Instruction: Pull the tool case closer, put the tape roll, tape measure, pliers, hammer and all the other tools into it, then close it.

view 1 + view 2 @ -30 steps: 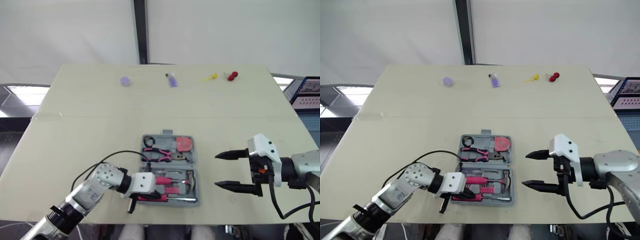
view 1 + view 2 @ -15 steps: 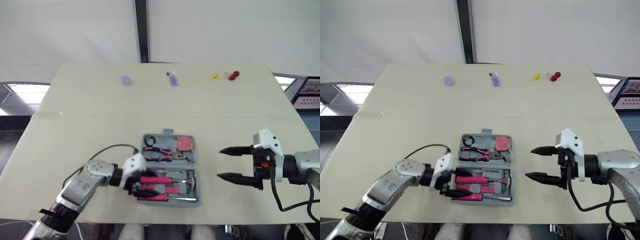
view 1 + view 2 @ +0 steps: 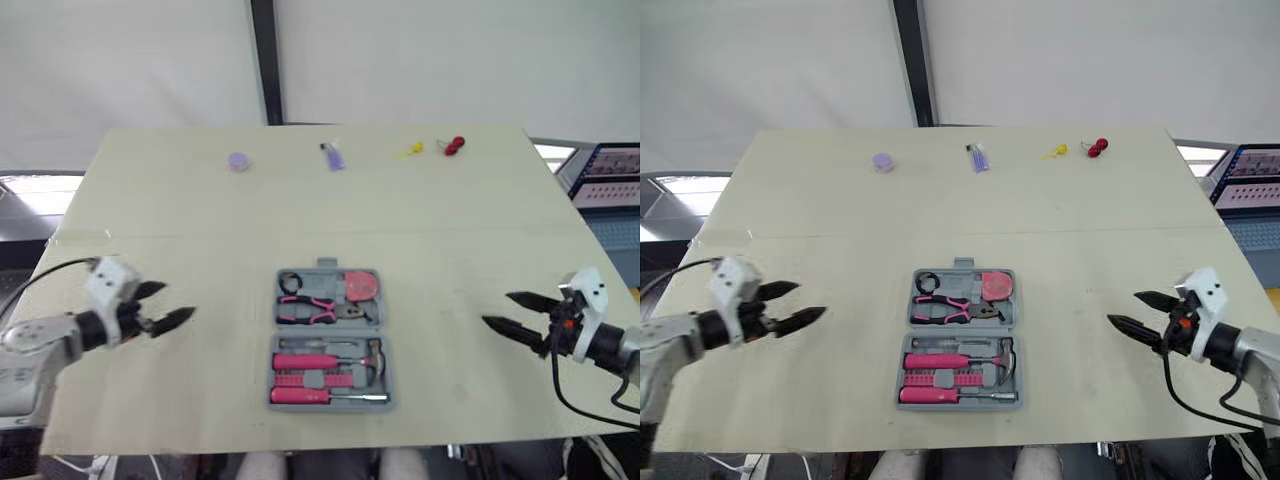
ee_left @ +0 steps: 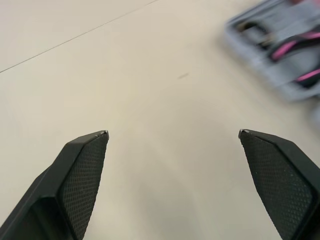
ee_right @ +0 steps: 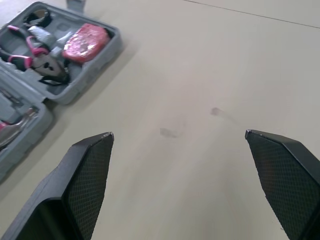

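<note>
So the tool case (image 3: 327, 333) is sitting open and flat on the tabletop (image 3: 200, 220), right in the middle near the front edge, so I'd call the pulling-closer part done. The packing looks pretty much sorted too. In the far half of the case there's the tape roll (image 3: 291, 283), the pliers (image 3: 310, 308) with the pink handles, and the reddish tape measure (image 3: 362, 285). The near half has the hammer (image 3: 325, 359) and what looks like a screwdriver (image 3: 325, 396), with a row of small pink pieces between them that I can't make out.

Neither arm is doing anything with it right now. The left tool (image 3: 170, 303) hangs over bare tabletop well off to the case's left, fingers spread wide, nothing in them. The right tool (image 3: 500, 309) is well off on the other side, also spread and empty.

What's left, as far as I can judge, is folding one half over the other and shutting it. There's also some small stuff along the far edge: a purple disc (image 3: 237, 161), a purple stick (image 3: 333, 156), a yellow bit (image 3: 411, 150) and a red bit (image 3: 455, 146). It's too small from here to say whether any of it counts as tools. If it does, that has to go in first.
</note>
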`<state>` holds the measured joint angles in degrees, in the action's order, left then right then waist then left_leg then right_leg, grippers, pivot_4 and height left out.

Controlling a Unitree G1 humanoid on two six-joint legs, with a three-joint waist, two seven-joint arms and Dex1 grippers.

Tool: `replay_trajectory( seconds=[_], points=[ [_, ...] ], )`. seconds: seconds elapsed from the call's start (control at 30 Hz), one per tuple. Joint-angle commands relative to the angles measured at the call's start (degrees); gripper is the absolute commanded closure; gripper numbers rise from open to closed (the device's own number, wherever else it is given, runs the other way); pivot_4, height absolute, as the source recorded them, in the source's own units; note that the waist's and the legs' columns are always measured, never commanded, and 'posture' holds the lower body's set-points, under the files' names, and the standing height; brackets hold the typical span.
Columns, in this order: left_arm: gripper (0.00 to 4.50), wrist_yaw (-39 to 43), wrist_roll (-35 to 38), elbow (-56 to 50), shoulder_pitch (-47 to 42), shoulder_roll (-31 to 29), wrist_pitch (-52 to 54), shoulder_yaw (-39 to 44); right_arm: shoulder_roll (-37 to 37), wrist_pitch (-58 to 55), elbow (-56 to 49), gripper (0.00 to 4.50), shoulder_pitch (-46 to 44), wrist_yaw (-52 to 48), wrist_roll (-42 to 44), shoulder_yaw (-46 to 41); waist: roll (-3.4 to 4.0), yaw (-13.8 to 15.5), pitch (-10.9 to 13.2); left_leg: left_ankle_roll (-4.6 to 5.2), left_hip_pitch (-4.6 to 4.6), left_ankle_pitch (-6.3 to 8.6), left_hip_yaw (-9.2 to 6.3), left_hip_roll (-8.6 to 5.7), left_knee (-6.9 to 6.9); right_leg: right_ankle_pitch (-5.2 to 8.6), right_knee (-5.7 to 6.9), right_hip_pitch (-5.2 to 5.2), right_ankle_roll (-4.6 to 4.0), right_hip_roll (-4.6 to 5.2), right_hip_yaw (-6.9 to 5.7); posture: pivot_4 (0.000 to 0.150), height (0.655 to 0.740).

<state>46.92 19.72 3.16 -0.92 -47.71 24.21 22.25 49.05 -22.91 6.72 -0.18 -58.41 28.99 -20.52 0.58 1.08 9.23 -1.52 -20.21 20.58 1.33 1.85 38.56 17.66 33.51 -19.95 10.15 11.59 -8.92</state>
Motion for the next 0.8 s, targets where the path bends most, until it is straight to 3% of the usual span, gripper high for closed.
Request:
replay_trajectory(
  seconds=[0.03, 0.2, 0.53, 0.63, 0.77, 0.8],
  points=[
    [0.03, -0.24, -1.43, 6.85, 1.72, -1.14, -6.58, 4.51, -0.71, 3.26, 1.97, 0.00, -1.44, 1.11, -1.04, -1.69, 0.01, 0.05, 0.00, 0.00, 0.00, 0.00, 0.01, 0.00, 0.01, 0.00, 0.00, -0.01, 0.00, 0.00, 0.00, 0.150, 0.7400],
    [0.03, 0.62, -1.16, 10.34, 1.87, -1.17, -9.46, 5.18, -0.96, 4.70, 4.24, 0.00, -2.61, 0.65, -2.01, -1.02, -0.02, 0.28, 0.03, -0.01, -0.02, 0.01, 0.01, 0.00, 0.00, 0.00, 0.02, -0.03, 0.00, 0.01, 0.01, 0.150, 0.7400],
    [0.03, 1.59, -0.91, 2.74, 0.26, 1.87, -6.07, -2.00, -1.99, 3.06, 1.80, 0.00, -4.94, -0.25, -2.65, 2.34, -0.01, -0.06, 0.03, -0.03, -0.01, 0.00, 0.18, 0.03, -0.10, 0.00, 0.14, -0.24, 0.00, 0.02, 0.05, 0.150, 0.7400],
    [0.87, 0.95, -2.86, -0.08, -1.70, 3.88, -5.33, -7.67, -4.15, 2.42, -1.59, 0.00, -5.86, 0.72, -3.00, 5.22, -0.01, 0.04, 0.03, -0.03, -0.01, 0.00, 0.20, 0.03, -0.09, 0.00, 0.14, -0.24, 0.00, 0.02, 0.08, 0.150, 0.7400],
    [2.86, 0.36, -4.63, -1.72, -4.56, 7.35, -4.02, -14.69, -6.28, 0.09, -6.95, 1.33, -6.08, 1.47, -4.09, 10.58, 0.00, 0.06, 0.03, -0.03, -0.02, 0.00, 0.23, 0.03, -0.08, 0.00, 0.17, -0.30, 0.00, 0.02, 0.12, 0.150, 0.7400],
    [3.44, 0.36, -4.79, -1.78, -4.97, 7.85, -3.86, -15.40, -6.38, -0.09, -7.61, 1.95, -5.98, 1.52, -4.50, 11.42, 0.00, 0.05, 0.03, -0.03, -0.02, 0.00, 0.24, 0.03, -0.08, 0.00, 0.21, -0.31, 0.00, 0.02, 0.12, 0.150, 0.7400]
  ],
)
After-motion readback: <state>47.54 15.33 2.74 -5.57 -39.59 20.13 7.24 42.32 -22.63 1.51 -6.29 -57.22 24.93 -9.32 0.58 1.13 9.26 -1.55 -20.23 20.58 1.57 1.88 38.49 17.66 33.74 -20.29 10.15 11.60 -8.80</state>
